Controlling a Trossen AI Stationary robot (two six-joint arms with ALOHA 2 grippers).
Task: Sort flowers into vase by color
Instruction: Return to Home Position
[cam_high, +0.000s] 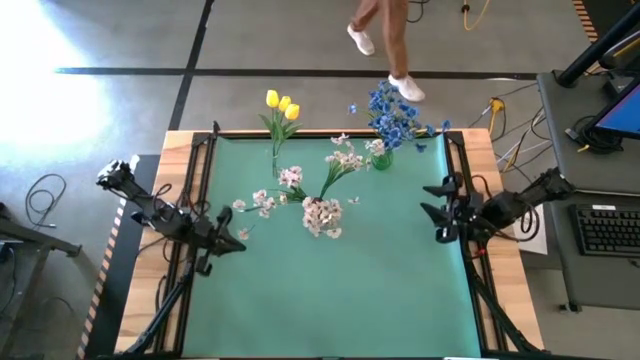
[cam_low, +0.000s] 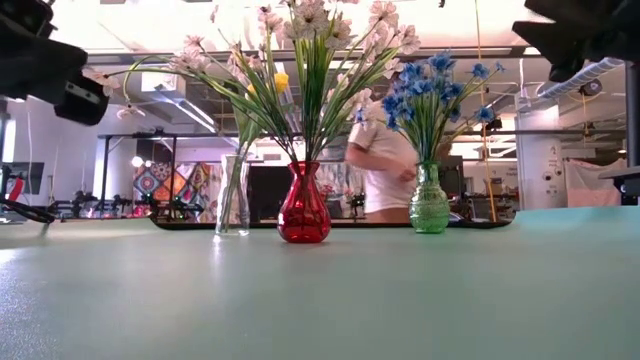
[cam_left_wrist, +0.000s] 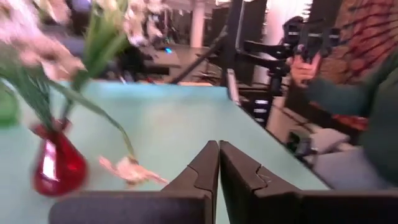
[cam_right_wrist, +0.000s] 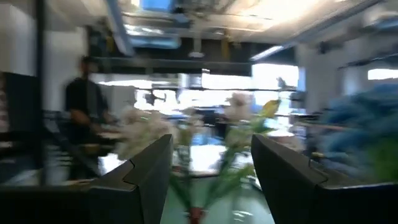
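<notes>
Three vases stand near the table's far edge. A clear vase (cam_high: 275, 165) (cam_low: 232, 195) holds yellow tulips (cam_high: 282, 104). A red vase (cam_low: 303, 205) (cam_left_wrist: 59, 165) holds pinkish-white blossom sprays (cam_high: 322, 215) (cam_low: 310, 30), which spread wide over the mat. A green vase (cam_high: 382, 160) (cam_low: 430, 200) holds small blue flowers (cam_high: 392, 112) (cam_low: 430, 85). My left gripper (cam_high: 238, 240) (cam_left_wrist: 219, 158) hovers shut at the mat's left side, left of the blossoms. My right gripper (cam_high: 438, 212) (cam_right_wrist: 211, 168) is open at the mat's right side, pointing toward the vases. Neither holds anything.
The green mat (cam_high: 340, 300) lies bare across its near half. A person (cam_high: 385, 40) (cam_low: 385, 165) walks beyond the far edge. In the left wrist view a hand (cam_left_wrist: 305, 65) holds a dark device off the table. A keyboard (cam_high: 605, 230) sits on a side desk to the right.
</notes>
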